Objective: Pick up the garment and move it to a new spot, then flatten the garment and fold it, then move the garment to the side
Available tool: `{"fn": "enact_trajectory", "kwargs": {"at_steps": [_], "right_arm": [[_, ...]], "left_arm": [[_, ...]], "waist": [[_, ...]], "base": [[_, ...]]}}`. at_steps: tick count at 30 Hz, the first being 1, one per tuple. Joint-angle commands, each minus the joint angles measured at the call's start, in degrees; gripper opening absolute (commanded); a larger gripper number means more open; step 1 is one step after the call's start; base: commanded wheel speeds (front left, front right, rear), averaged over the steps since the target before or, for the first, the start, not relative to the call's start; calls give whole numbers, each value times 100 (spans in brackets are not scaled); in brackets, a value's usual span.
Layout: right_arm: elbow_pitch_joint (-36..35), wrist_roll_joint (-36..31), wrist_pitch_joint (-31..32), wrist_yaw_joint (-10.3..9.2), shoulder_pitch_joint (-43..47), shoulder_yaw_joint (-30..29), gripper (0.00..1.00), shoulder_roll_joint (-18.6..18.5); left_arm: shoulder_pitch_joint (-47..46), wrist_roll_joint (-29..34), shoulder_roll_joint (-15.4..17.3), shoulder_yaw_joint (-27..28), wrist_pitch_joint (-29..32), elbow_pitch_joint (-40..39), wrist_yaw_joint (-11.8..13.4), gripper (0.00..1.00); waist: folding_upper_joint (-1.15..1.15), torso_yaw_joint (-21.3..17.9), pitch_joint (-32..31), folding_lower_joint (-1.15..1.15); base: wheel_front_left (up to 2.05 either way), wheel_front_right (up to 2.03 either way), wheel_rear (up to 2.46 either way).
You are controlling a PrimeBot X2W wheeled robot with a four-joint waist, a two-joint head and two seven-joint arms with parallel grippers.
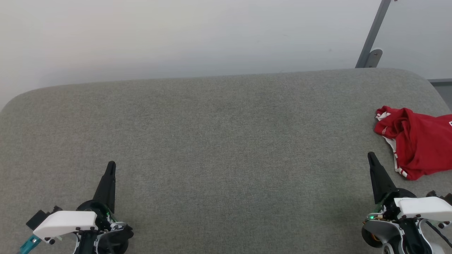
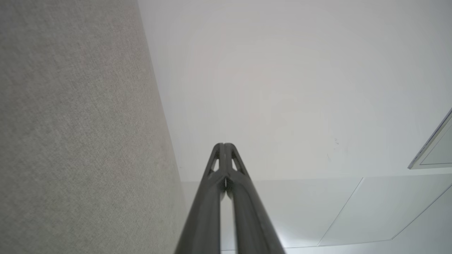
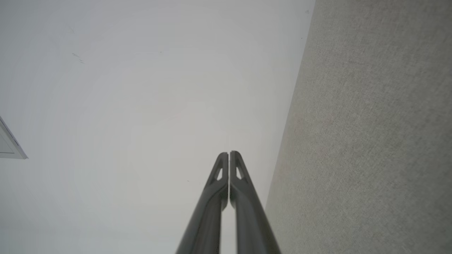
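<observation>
Garment (image 1: 422,141) crumpled near right arm's (image 1: 422,207) closed jaws.

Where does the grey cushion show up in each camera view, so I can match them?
Head view: cushion spans the lower two-thirds, edge to edge, with the jersey at its right.
Left wrist view: cushion takes the left side, left of the left gripper.
Right wrist view: cushion takes the right side, right of the right gripper.
Shared landmark: the white wall beyond the cushion.
</observation>
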Motion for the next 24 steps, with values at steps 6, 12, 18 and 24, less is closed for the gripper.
{"fn": "enact_trajectory", "kwargs": {"at_steps": [6, 12, 18, 24], "right_arm": [[15, 23, 14, -2, -21, 0, 0, 8], [15, 23, 13, -2, -21, -1, 0, 8], [15, 23, 13, -2, -21, 0, 0, 8], [15, 23, 13, -2, -21, 1, 0, 8]], "left_arm": [[-74, 2, 1, 15, 15, 0, -33, 0], [-74, 2, 1, 15, 16, 0, -33, 0], [-74, 3, 2, 16, 17, 0, -33, 0], [-74, 4, 1, 16, 17, 0, -33, 0]], "waist": [[0, 0, 0, 0], [0, 0, 0, 0], [0, 0, 0, 0], [0, 0, 0, 0]], "base": [[0, 0, 0], [0, 0, 0], [0, 0, 0], [0, 0, 0]]}}
